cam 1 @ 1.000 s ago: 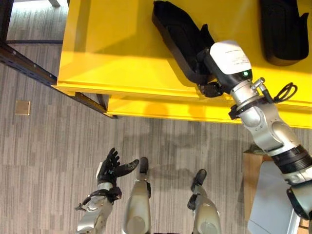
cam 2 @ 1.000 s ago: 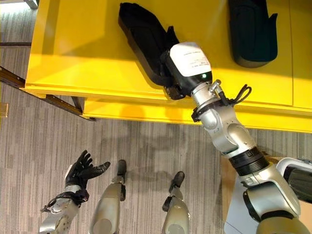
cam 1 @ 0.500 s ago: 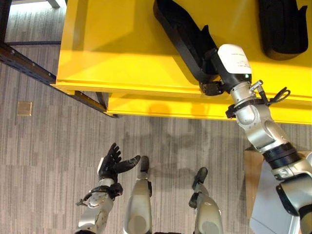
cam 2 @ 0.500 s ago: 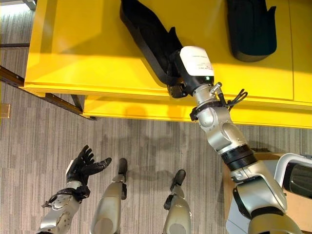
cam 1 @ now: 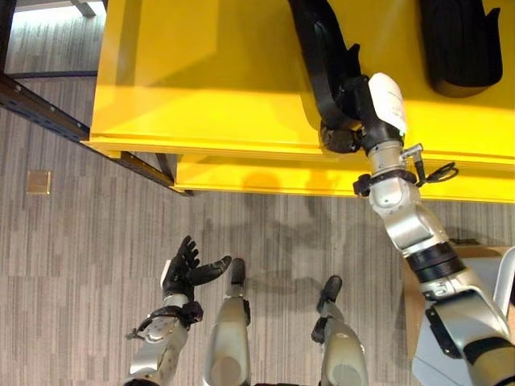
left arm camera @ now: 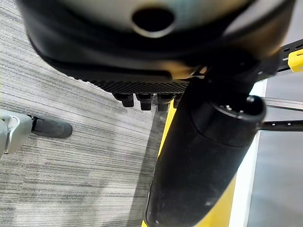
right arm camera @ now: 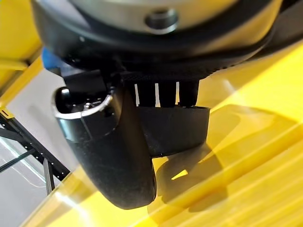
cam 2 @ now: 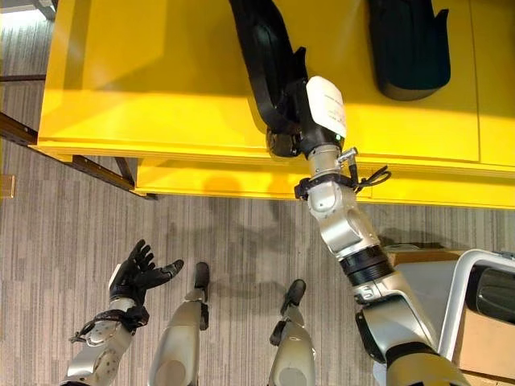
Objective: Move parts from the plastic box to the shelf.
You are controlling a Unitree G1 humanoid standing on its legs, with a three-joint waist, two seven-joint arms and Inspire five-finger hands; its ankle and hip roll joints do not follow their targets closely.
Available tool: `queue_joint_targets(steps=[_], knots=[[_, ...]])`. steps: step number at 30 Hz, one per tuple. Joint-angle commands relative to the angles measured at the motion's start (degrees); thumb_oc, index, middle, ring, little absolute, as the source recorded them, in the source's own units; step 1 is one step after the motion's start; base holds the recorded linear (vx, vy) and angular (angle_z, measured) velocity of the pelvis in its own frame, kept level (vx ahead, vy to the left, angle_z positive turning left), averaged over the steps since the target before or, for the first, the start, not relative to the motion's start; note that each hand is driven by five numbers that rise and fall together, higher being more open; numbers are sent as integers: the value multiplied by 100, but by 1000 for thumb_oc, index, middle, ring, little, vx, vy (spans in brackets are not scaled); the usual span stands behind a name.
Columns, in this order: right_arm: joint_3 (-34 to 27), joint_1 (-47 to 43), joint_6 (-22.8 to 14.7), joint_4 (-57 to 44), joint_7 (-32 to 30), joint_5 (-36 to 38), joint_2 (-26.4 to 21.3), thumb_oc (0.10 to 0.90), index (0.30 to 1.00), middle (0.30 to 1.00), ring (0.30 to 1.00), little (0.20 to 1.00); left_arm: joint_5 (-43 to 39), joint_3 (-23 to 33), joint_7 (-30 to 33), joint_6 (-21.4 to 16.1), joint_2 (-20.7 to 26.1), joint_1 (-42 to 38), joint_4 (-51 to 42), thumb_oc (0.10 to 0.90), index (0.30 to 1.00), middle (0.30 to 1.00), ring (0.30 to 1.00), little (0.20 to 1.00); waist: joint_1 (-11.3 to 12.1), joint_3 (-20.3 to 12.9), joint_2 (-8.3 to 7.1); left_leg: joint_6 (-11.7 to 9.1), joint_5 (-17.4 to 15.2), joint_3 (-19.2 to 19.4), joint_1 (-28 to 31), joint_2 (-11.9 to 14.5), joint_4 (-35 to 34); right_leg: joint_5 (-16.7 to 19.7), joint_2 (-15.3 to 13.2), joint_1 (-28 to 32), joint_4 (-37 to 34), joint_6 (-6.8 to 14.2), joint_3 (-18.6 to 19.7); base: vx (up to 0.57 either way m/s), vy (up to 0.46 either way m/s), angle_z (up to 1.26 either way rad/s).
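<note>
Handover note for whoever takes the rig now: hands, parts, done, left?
Right hand: at the near end of the long black part, holding it just above the yellow shelf, close to its front edge.
Left hand: open, idle, low over the carpet.
Second black part: on the shelf, further right.
Done: one part on the shelf.
Left: set the held part down, release, withdraw the right arm, fetch the next part.
</note>
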Motion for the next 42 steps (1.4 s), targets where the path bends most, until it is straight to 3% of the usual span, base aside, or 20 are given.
queue_joint_targets(steps=[1, 5, 11, 18, 42], knots=[[-177, -360, -260, -555, -369, 322, -28, 400, 300, 300, 300, 300, 108, 26, 114, -360, 123, 292, -495, 900, 1000, 1000, 1000, 1000, 119, -297, 79, -11, 85, 82, 328, 149, -444, -225, -215, 48, 463, 128, -117, 0, 0, 0], [-51, -458, -295, -659, -334, 324, 87, 400, 300, 300, 300, 300, 99, 14, 129, -358, 147, 295, -526, 900, 1000, 1000, 1000, 1000, 175, -300, 80, -10, 85, 45, 278, 138, -413, -217, -225, 75, 443, 130, -162, 11, 2, 3], [115, -792, -285, -692, -210, 207, -122, 400, 300, 300, 300, 300, 65, 60, 130, -387, 196, 316, -549, 900, 1000, 1000, 1000, 1000, 288, -310, 41, -5, 67, -2, 223, 140, -375, -212, -218, 94, 422, 125, -205, 28, 1, 9], [147, -1189, -201, -266, -339, 356, -151, 400, 300, 300, 300, 300, -4, 19, 134, -415, 230, 293, -568, 900, 1000, 1000, 1000, 1000, 353, -304, 21, 2, 65, -14, 180, 102, -363, -184, -225, 120, 366, 129, -231, 4, 2, 0], [-229, -1049, -135, 95, -792, 818, 194, 400, 300, 300, 300, 300, -38, -13, 259, -412, 199, 245, -583, 900, 1000, 1000, 1000, 1000, 273, -247, 63, 49, 25, 3, 119, 83, -299, -158, -237, 51, 389, 133, -176, 0, 3, 0]])
